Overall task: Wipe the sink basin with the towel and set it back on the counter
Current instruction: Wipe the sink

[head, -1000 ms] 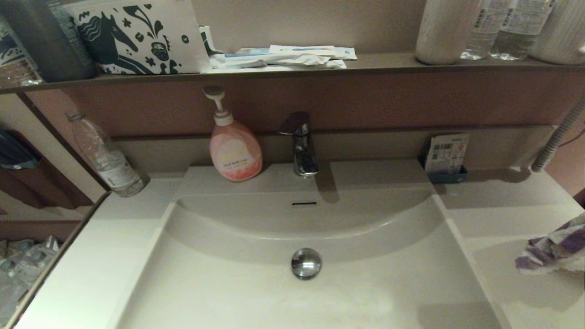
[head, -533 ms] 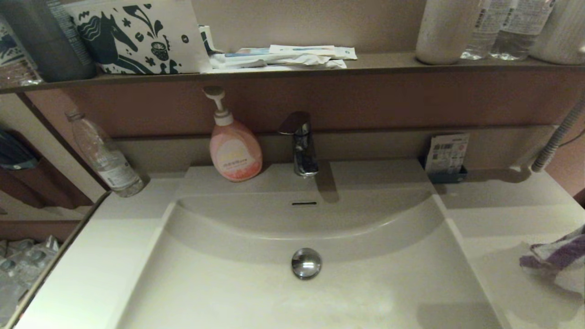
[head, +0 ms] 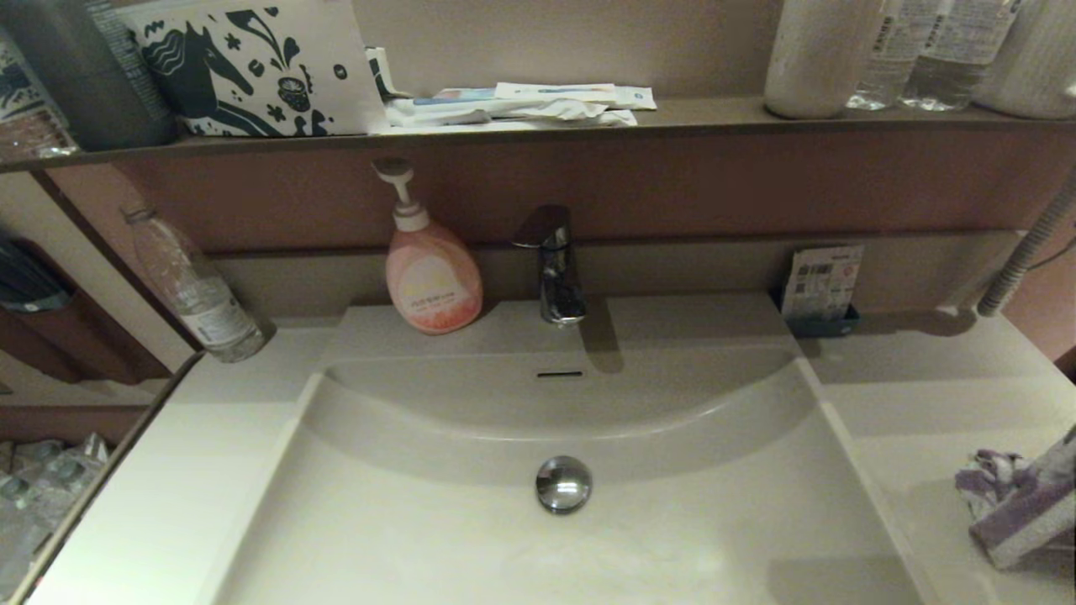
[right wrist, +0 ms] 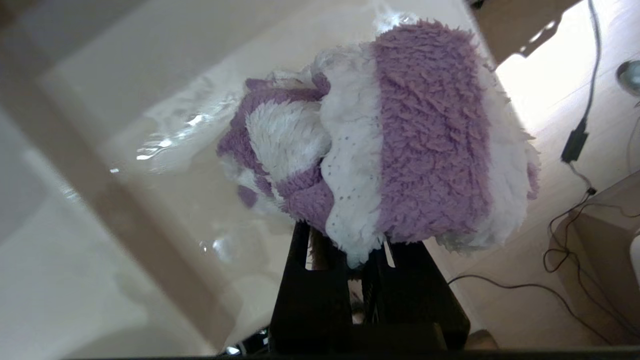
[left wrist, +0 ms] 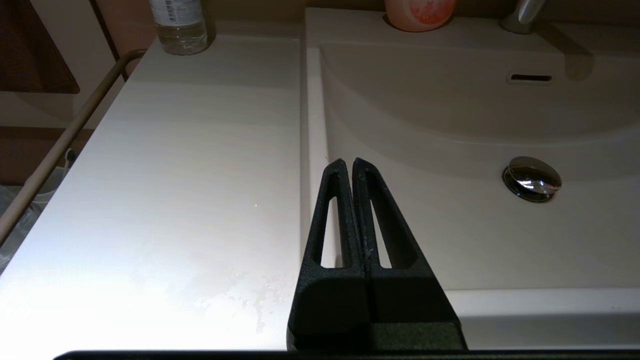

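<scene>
Towel (head: 1013, 508), with its purple and white stripes, sits at the right edge of the scene, on or just above the counter (head: 916, 395) to the right of the sink basin (head: 588, 546). In the right wrist view the towel (right wrist: 395, 150) is bunched into a thick lump, and the right gripper (right wrist: 357, 250) has its two fingers closed on the near lower fold of the cloth, so the lump stands out beyond the fingertips. Whether the cloth already rests with its weight on the counter (right wrist: 165, 165) or hangs a little above it cannot be told from these views.

The left gripper (left wrist: 350, 165) is parked over the near left rim of the sink basin (left wrist: 450, 125), its fingers pressed together with nothing between them, well apart from the towel.

The basin looks free of the cloth, so the task seems to be at its last step, putting the towel back. The important relation is that the towel lies directly in front of the right gripper and over the right counter, not over the basin. The right arm is the only arm near it. The next move probably needs only a small lowering and an opening of the fingers, with care that the cloth does not slide off the counter's right edge
</scene>
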Robot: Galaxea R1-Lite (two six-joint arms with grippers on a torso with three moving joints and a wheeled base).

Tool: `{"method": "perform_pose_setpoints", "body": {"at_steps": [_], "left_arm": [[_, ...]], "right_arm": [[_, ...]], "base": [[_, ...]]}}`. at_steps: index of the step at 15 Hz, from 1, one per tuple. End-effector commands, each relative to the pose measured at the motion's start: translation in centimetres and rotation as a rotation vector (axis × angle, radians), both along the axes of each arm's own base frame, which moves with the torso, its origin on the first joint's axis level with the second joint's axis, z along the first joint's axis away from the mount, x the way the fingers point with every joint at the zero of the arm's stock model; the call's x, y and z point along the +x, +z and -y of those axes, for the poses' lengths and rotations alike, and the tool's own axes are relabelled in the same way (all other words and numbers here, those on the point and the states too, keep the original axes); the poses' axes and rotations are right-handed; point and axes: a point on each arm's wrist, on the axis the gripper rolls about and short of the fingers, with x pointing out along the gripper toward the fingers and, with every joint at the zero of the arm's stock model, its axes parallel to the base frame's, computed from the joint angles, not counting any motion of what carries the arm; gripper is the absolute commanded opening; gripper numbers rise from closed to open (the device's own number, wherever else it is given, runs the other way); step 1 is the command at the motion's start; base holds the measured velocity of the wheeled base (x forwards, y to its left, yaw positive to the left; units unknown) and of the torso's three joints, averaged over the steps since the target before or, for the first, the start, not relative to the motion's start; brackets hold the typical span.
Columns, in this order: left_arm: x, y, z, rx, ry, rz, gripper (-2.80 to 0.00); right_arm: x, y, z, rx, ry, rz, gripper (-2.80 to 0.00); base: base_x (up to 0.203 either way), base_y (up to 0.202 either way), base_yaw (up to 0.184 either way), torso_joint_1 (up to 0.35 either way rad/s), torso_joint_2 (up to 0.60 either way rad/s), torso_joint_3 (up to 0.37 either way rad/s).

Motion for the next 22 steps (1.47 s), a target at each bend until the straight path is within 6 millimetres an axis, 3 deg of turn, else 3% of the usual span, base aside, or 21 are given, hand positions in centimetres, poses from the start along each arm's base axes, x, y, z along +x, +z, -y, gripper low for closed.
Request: {"method": "perform_pose_setpoints", "body": {"at_steps": [1,6,7,15,16,19,22], "left_arm": [[0.0,0.0,0.0,-0.001,0.0,0.0,-2.8],[0.0,0.0,0.0,-0.001,0.0,0.0,-2.8],[0.0,0.0,0.0,-0.001,0.0,0.0,-2.8],[0.0,0.0,0.0,-0.001,0.0,0.0,-2.8],[0.0,0.0,0.0,-0.001,0.0,0.0,-2.8],[0.0,0.0,0.0,-0.001,0.0,0.0,-2.8],[0.0,0.0,0.0,-0.001,0.0,0.0,-2.8]], "right_arm": [[0.7,-2.0,0.2,0.02,0.003,-0.034,-2.8],[2.8,-4.9,-1.3,0.108,0.027,-0.072,-2.8],[2.9,-4.8,-1.4,0.103,0.02,-0.057,0.0],[0.8,-2.4,-1.9,-0.023,-0.016,0.008,0.0],[0.7,-2.5,-1.9,-0.027,-0.012,0.005,-2.8],[-0.4,-1.8,-2.6,-0.037,0.016,0.043,-2.8],[-2.8,-1.1,-4.3,-0.027,0.099,0.091,-2.8]], "base": [[0.0,0.0,0.0,0.0,0.0,0.0],[0.0,0.0,0.0,0.0,0.0,0.0],[0.0,0.0,0.0,0.0,0.0,0.0],[0.0,0.0,0.0,0.0,0.0,0.0],[0.0,0.0,0.0,0.0,0.0,0.0],[0.0,0.0,0.0,0.0,0.0,0.0],[0.0,0.0,0.0,0.0,0.0,0.0]]}}
